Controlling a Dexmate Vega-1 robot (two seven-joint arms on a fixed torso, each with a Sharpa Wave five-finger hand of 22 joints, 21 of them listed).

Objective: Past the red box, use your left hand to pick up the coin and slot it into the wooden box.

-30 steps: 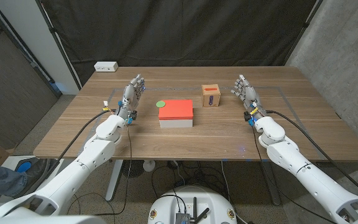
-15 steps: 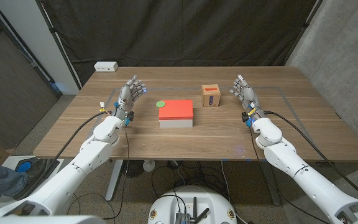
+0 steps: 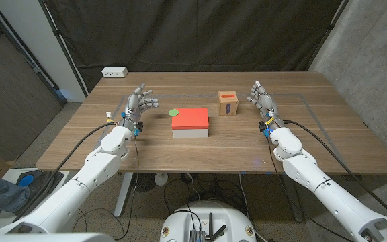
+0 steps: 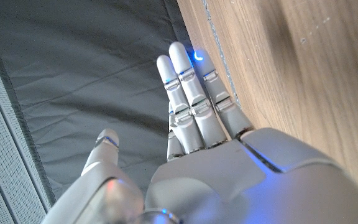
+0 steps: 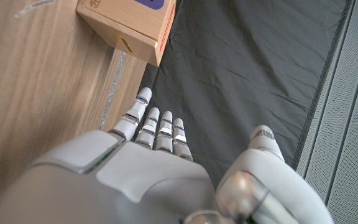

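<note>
Head view. A wooden table (image 3: 234,151) carried a red box (image 3: 190,119) on a pale base near its middle. A green coin (image 3: 174,112) lay flat on top of the red box at its far left corner, on the side away from the robot. A small wooden box (image 3: 228,103) stood to the right of the red box and a little farther back, apart from it, with a red mark on its top and a purple one on its near face. A white power strip (image 3: 115,71) sat at the far left edge of the table. The left hand (image 3: 139,105) was raised left of the coin, fingers spread and turned toward it, holding nothing. The right hand (image 3: 263,101) stood to the right of the wooden box, near it but apart, fingers extended and empty.

Left wrist view. The left hand (image 4: 197,155) showed its palm, fingers straight and close together, thumb apart, nothing held; the tabletop ran alongside it.

Right wrist view. The right hand (image 5: 160,162) showed fingers straight, thumb spread, empty. The wooden box (image 5: 128,23) stood ahead of the fingertips, seemingly clear of them.
</note>
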